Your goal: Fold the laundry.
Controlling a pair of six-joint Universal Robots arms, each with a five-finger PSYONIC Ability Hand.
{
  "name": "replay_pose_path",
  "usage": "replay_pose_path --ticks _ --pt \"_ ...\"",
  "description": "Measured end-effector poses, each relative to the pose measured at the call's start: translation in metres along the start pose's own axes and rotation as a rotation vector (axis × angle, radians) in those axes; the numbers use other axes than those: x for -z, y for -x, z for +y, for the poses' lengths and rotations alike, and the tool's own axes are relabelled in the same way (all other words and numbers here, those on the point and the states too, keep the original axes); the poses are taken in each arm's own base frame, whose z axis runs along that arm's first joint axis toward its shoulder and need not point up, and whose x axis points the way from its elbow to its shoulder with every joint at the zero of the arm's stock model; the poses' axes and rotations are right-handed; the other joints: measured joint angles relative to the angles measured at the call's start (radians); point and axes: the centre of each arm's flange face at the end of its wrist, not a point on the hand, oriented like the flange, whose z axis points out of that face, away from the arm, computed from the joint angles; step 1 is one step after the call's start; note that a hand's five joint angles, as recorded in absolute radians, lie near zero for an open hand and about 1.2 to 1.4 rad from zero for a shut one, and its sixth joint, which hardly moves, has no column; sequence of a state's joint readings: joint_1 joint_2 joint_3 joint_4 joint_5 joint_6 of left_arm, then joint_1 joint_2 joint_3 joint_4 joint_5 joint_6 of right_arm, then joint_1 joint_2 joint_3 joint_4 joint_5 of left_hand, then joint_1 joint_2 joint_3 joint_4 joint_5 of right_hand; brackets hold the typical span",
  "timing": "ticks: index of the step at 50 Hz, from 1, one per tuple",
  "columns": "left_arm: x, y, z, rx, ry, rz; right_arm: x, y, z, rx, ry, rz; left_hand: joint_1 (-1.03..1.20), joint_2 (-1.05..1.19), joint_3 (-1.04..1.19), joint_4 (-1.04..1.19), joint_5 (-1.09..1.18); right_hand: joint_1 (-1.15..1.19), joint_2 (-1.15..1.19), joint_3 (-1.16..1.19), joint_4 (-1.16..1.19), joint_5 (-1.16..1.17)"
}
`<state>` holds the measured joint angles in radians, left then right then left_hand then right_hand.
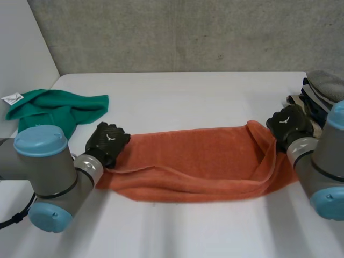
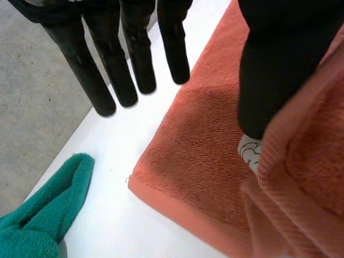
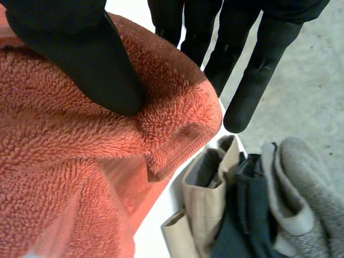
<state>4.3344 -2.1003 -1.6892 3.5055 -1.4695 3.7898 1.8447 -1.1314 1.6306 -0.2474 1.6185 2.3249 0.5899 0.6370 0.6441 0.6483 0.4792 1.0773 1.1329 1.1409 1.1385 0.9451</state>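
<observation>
Grey concrete wall (image 1: 177, 32) backs a white table (image 1: 177, 94), and across the middle of that table lies a long orange terry towel (image 1: 193, 161), one long side doubled over onto itself so a loose fold runs along its near half. At the towel's left end sits the robot's left hand (image 1: 107, 142). Seen from its own wrist, its fingers (image 2: 110, 70) are straight and spread, hanging over bare table just past the towel's corner (image 2: 199, 156) and clear of the cloth, while its thumb (image 2: 279, 70) comes down onto the towel beside the doubled layer; nothing is gripped. At the towel's right end is the right hand (image 1: 289, 123), where the cloth rises off the table toward it. From that wrist the thumb (image 3: 80, 54) presses down on the towel's corner (image 3: 64, 177) and the fingers (image 3: 258, 75) reach out past that corner's edge, so the cloth is pinched between them. Beyond the towel's left end lies a crumpled green terry towel (image 1: 59, 110) (image 2: 43, 215). Just past the towel's right end is a pile of folded clothes (image 1: 322, 88) in beige, dark and grey (image 3: 252, 209).
</observation>
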Motion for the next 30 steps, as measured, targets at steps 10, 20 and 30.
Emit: replay_pose_path --ticks 10,20,30 --pt "0.049 0.0 -0.019 -0.003 0.033 0.043 0.003 0.01 0.008 0.001 0.038 -0.02 -0.079 -0.125 -0.124 -0.145 -0.143 0.0 0.0 0.0 0.0 0.002" --pt "0.066 -0.006 -0.018 0.002 0.1 0.112 0.005 0.011 0.011 0.0 0.045 -0.029 -0.079 -0.125 -0.124 -0.144 -0.143 0.0 0.0 0.0 0.0 0.004" --pt "0.073 0.003 -0.044 0.044 0.008 0.067 0.006 0.012 0.012 0.002 0.049 -0.031 -0.079 -0.125 -0.124 -0.144 -0.143 0.0 0.0 0.0 0.0 0.004"
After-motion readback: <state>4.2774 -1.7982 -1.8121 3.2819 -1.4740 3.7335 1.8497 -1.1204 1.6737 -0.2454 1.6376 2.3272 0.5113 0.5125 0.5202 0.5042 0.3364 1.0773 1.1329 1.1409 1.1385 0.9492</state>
